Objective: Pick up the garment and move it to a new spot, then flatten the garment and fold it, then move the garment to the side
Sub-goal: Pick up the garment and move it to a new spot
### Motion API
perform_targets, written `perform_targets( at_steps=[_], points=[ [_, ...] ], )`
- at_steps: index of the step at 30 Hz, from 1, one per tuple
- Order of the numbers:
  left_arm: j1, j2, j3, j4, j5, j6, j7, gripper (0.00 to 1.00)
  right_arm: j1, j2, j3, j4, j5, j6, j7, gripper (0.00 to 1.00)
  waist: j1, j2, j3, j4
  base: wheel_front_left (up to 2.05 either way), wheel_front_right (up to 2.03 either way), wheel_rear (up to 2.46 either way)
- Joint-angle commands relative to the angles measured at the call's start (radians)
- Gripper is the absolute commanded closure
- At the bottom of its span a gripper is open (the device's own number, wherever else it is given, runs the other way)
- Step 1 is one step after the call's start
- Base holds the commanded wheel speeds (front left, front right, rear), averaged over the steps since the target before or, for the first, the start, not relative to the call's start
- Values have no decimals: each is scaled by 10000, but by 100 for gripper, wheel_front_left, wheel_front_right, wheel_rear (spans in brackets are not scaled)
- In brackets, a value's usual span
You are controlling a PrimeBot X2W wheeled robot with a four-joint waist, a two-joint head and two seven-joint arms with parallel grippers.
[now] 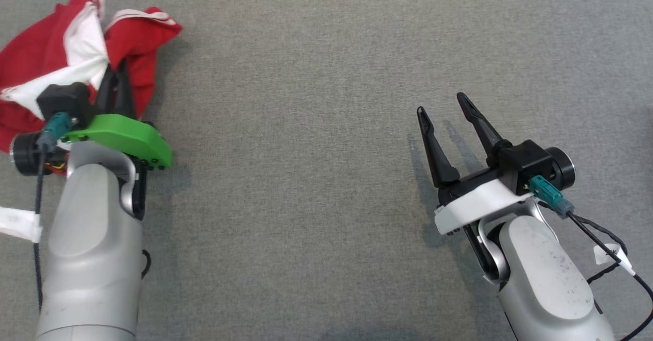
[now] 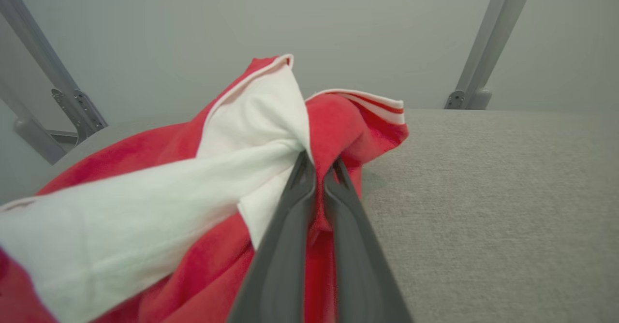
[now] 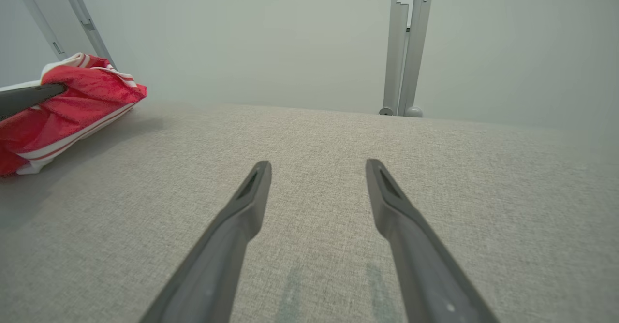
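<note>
now left end effector (image 2: pixel 320 161) pinches garment (image 2: pixel 145 207), right end effector (image 3: pixel 317 166) hovers splayed.

Head overhead, facing down; wrists low, skimming table (image 3: pixel 483 192); all share garment (image 1: pixel 46 50)

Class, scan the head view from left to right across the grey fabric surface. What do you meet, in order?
The crumpled red-and-white cloth garment, pinched by the shut left tool → bare grey fabric surface → open right tool with two long dark fingers.
</note>
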Motion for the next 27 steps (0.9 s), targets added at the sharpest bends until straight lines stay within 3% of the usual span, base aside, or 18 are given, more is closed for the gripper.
perform_targets(
  at_steps=[1, 15, 22, 26, 27],
  points=[
    [139, -104, -330, -154, -168, -38, -4, 100, 206, 14, -56, 30, 57, -10, -2, 0, -1, 0, -335, -453, 0, 0, 0],
    [1148, -705, -4359, -917, -1386, -33, -2, 100, 604, 72, -66, 108, 678, -10, -2, 0, -1, 0, -899, -1766, 0, 0, 0],
    [1640, -716, -6226, -1478, -2549, -18, -2, 100, 730, 74, 0, 210, 872, -9, -2, 0, -1, 0, -1132, -1991, 0, 0, 0],
    [1830, -713, -6893, -1724, -2828, 296, -2, 100, 816, 73, 8, 286, 965, -10, -2, 0, -1, 0, -1319, -1993, 0, 0, 0],
    [1894, -717, -7017, -1794, -2865, 359, -4, 95, 832, 74, -3, 298, 974, -9, -2, 0, -1, 0, -1375, -1974, 0, 0, 0]
  ],
)
